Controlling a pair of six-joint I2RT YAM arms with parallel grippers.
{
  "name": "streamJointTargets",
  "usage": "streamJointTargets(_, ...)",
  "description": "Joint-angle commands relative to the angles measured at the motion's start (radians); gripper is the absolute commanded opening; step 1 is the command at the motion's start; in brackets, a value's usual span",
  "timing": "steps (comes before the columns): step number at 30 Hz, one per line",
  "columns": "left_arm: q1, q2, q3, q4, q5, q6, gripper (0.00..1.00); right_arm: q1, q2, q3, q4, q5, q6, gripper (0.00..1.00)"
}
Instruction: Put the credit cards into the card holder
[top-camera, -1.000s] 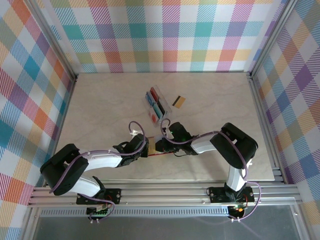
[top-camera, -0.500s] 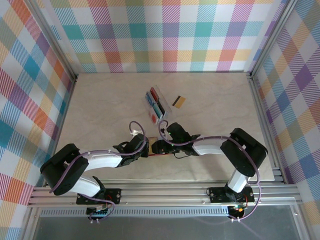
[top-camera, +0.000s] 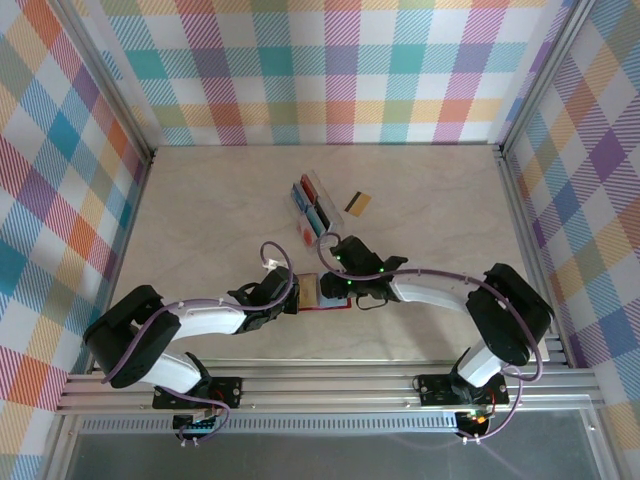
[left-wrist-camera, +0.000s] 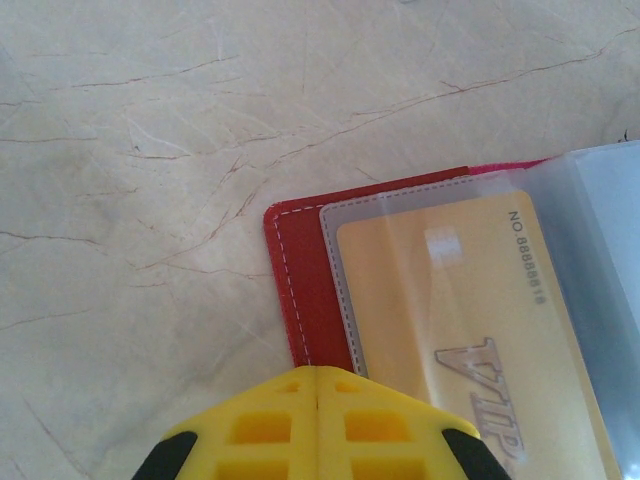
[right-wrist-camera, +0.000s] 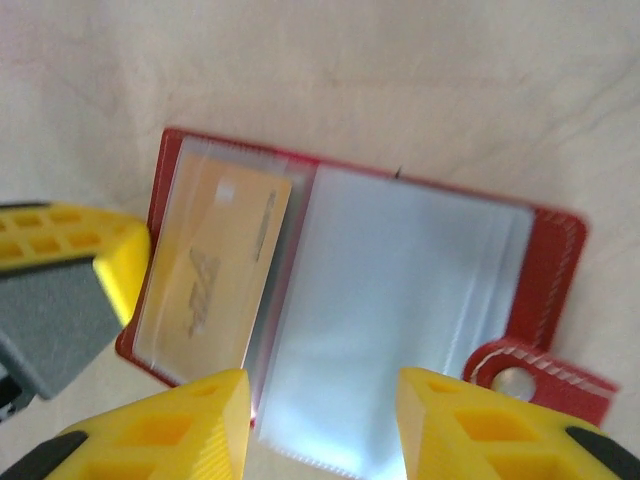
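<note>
The red card holder (right-wrist-camera: 545, 260) lies open on the table, its clear sleeves (right-wrist-camera: 400, 300) fanned out and its snap tab (right-wrist-camera: 520, 375) at one end. A gold VIP credit card (left-wrist-camera: 450, 300) sits inside its end pocket. My left gripper (left-wrist-camera: 318, 375) is shut, its tips resting at the holder's edge (left-wrist-camera: 300, 290). My right gripper (right-wrist-camera: 322, 400) hovers open over the sleeves, holding nothing. Seen from above, the two grippers (top-camera: 296, 297) (top-camera: 330, 288) meet at the holder (top-camera: 330, 305). Another gold card with a dark stripe (top-camera: 357, 204) lies flat farther back.
A clear slotted rack (top-camera: 312, 208) behind the holder carries blue, red and teal cards, and a white-red card (top-camera: 306, 233) sits at its near end. Plaid walls and metal rails enclose the table. Bare marble lies to the left and right.
My right gripper has opened and drawn back a little from the holder, its elbow swinging right. The gold card now shows in the pocket. The left gripper has stayed shut in place.
</note>
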Motion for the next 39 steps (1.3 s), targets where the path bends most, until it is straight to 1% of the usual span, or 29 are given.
streamJointTargets(1,-0.011,0.019,-0.003,-0.029,0.052,0.014,0.0,0.006,0.038,0.053,-0.094,0.098,-0.065,0.43)
streamJointTargets(12,-0.011,0.009,-0.008,-0.035,0.055,0.012,0.0,0.005,0.165,0.175,-0.129,0.142,-0.131,0.4)
streamJointTargets(18,-0.011,-0.005,-0.011,-0.042,0.05,0.013,0.0,0.005,0.231,0.182,-0.125,0.162,-0.131,0.4)
streamJointTargets(21,-0.012,-0.005,-0.009,-0.043,0.05,0.014,0.0,0.005,0.256,0.173,-0.118,0.163,-0.128,0.38)
streamJointTargets(26,-0.011,-0.004,-0.008,-0.045,0.047,0.013,0.0,0.005,0.254,0.147,-0.104,0.174,-0.116,0.3)
streamJointTargets(30,-0.011,-0.002,-0.003,-0.048,0.049,0.014,0.0,0.005,0.24,0.142,-0.111,0.187,-0.117,0.15)
streamJointTargets(32,-0.011,0.0,-0.003,-0.047,0.05,0.014,0.0,0.005,0.232,0.139,-0.106,0.183,-0.121,0.11)
streamJointTargets(36,-0.011,0.001,-0.005,-0.045,0.049,0.014,0.0,0.005,0.213,0.128,-0.076,0.122,-0.132,0.0)
streamJointTargets(39,-0.012,0.003,-0.006,-0.045,0.047,0.013,0.0,0.005,0.195,0.113,-0.033,0.04,-0.142,0.0)
